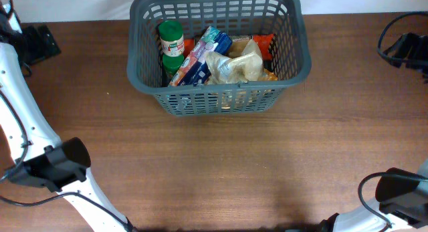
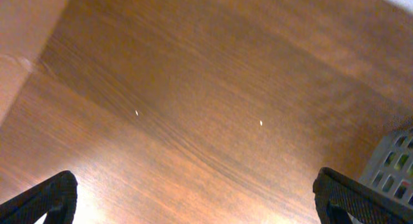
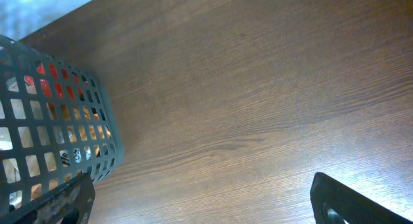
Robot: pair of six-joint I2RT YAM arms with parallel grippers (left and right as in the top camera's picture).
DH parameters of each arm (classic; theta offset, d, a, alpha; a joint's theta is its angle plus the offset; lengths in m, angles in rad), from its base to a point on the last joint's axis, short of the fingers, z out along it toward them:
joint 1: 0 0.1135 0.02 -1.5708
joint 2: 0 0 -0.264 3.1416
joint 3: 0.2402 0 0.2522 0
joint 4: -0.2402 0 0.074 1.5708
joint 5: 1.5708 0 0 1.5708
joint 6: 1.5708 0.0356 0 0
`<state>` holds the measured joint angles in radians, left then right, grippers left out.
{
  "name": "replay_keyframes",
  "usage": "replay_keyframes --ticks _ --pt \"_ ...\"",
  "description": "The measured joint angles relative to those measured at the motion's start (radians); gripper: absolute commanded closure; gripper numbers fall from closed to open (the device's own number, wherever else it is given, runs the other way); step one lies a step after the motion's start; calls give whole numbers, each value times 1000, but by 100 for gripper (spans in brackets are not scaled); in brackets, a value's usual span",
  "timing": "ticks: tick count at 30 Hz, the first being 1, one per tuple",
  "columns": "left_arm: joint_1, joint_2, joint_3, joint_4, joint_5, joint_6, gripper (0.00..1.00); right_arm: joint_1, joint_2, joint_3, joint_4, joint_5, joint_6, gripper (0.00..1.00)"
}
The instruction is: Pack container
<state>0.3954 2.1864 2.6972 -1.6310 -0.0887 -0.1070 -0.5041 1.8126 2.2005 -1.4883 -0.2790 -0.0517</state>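
Observation:
The container [image 1: 142, 77], a large dark grey slotted basket, stands at the far middle of the table. Inside lie a green-capped jar [image 1: 171, 37], a blue and pink packet [image 1: 200, 55], a crumpled clear bag [image 1: 234, 63] and a red-orange packet [image 1: 265, 42]. A corner of the container shows in the left wrist view [image 2: 393, 161] and in the right wrist view [image 3: 45, 121]. My left gripper [image 2: 193, 201] is open and empty over bare wood. My right gripper [image 3: 206, 201] is open and empty over bare wood, right of the container.
My left arm [image 1: 57, 165] sits at the front left and my right arm [image 1: 398, 192] at the front right. My black grippers hang at the far left [image 1: 37, 41] and far right [image 1: 401, 48]. The table's left edge shows in the left wrist view [image 2: 26, 62].

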Motion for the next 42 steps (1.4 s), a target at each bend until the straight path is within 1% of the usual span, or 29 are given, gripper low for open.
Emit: replay_keyframes --ticks 3,15,19,23,26,28,30,31,32,34,36,38,42 --pt "0 2 -26 25 6 -3 1 0 0 0 0 0 0 1" --pt "0 2 -31 24 10 -3 1 18 -4 0 0 1 1 1" --pt "0 2 -31 24 10 -4 1 103 -56 -9 0 5 1 1" --pt "0 2 -31 24 10 -4 1 230 -171 -15 7 3 -2 2" --pt "0 2 -31 24 11 -6 1 288 -309 -71 104 21 -31 1" --pt "0 2 -31 24 10 -7 1 299 -431 -156 218 42 -55 1" --pt "0 2 -31 23 10 -7 1 299 -556 -278 365 64 -77 1" --pt "0 2 -31 23 10 -7 1 299 -645 -387 486 74 -92 1" --pt "0 2 -31 24 11 -7 1 300 -705 -459 541 80 -104 1" --pt "0 2 -31 23 10 -8 1 301 -875 -686 741 88 -118 1" --pt "0 2 -32 23 11 -10 1 301 -1041 -906 856 91 -130 1" --pt "0 2 -32 23 11 -10 1 301 -1183 -1085 912 92 -137 1" --pt "0 2 -32 22 13 -10 1 301 -1418 -1415 937 95 -143 1"
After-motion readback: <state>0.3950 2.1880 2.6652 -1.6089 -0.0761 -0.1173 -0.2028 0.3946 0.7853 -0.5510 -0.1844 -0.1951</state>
